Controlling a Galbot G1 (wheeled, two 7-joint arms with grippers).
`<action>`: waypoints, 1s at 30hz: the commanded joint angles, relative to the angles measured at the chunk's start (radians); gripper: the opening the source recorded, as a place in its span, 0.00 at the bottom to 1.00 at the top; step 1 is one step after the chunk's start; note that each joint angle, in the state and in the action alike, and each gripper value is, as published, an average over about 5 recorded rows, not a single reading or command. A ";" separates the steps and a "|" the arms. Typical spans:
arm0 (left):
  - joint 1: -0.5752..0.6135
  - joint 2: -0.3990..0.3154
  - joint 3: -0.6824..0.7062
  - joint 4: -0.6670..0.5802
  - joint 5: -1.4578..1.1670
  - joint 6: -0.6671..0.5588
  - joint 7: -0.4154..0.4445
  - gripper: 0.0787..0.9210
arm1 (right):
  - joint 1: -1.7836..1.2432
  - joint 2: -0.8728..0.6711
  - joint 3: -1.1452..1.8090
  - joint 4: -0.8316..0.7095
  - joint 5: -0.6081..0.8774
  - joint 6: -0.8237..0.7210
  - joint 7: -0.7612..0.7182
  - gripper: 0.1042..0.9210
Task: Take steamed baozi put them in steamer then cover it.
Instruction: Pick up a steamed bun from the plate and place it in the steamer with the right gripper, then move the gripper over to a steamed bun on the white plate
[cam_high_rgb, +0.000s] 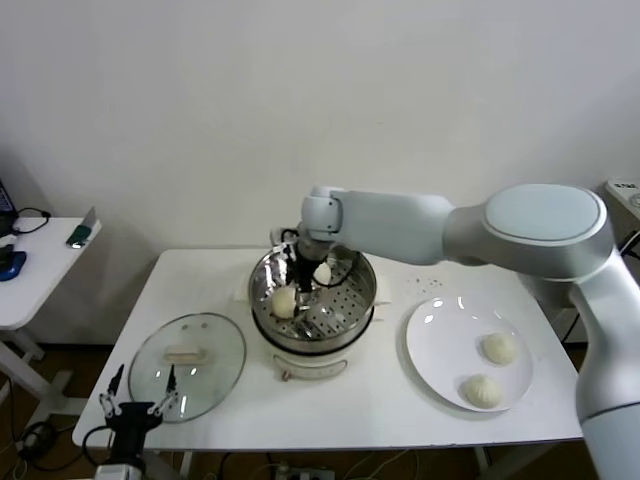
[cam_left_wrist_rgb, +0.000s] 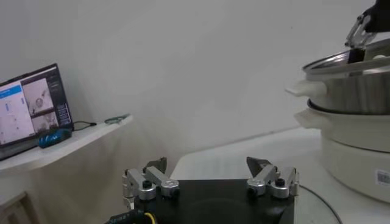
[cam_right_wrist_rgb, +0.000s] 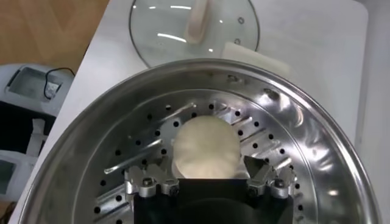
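Observation:
The steel steamer (cam_high_rgb: 362, 290) stands on its cream base (cam_high_rgb: 310, 362) at the table's middle. Two steamed baozi lie on its perforated tray, one (cam_high_rgb: 285, 301) toward the front and one (cam_high_rgb: 322, 272) farther back. My right gripper (cam_high_rgb: 301, 284) reaches down into the pot. It is open, and a baozi (cam_right_wrist_rgb: 205, 146) rests on the tray (cam_right_wrist_rgb: 274, 152) between its spread fingers (cam_right_wrist_rgb: 255, 165). Two more baozi (cam_high_rgb: 499, 348) (cam_high_rgb: 482, 390) lie on the white plate. The glass cover (cam_high_rgb: 187, 352) lies flat on the table at the front left. My left gripper (cam_high_rgb: 137, 402) (cam_left_wrist_rgb: 207, 165) waits open beside it.
The white plate (cam_high_rgb: 440, 345) sits right of the steamer. A small side table (cam_high_rgb: 40, 270) with a laptop (cam_left_wrist_rgb: 30, 109) stands left of the main table. The steamer's wall (cam_left_wrist_rgb: 353, 91) rises to the right of the left gripper. A white wall is close behind.

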 joint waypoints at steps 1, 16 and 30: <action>0.000 0.002 -0.001 -0.001 0.001 0.001 0.000 0.88 | 0.107 -0.149 0.011 0.116 -0.014 0.015 -0.027 0.88; -0.005 0.002 0.001 0.015 0.006 0.013 0.000 0.88 | 0.264 -0.715 -0.078 0.521 -0.195 0.059 -0.117 0.88; 0.003 -0.004 -0.004 0.023 0.023 0.018 -0.003 0.88 | -0.049 -0.962 -0.044 0.558 -0.561 0.099 -0.110 0.88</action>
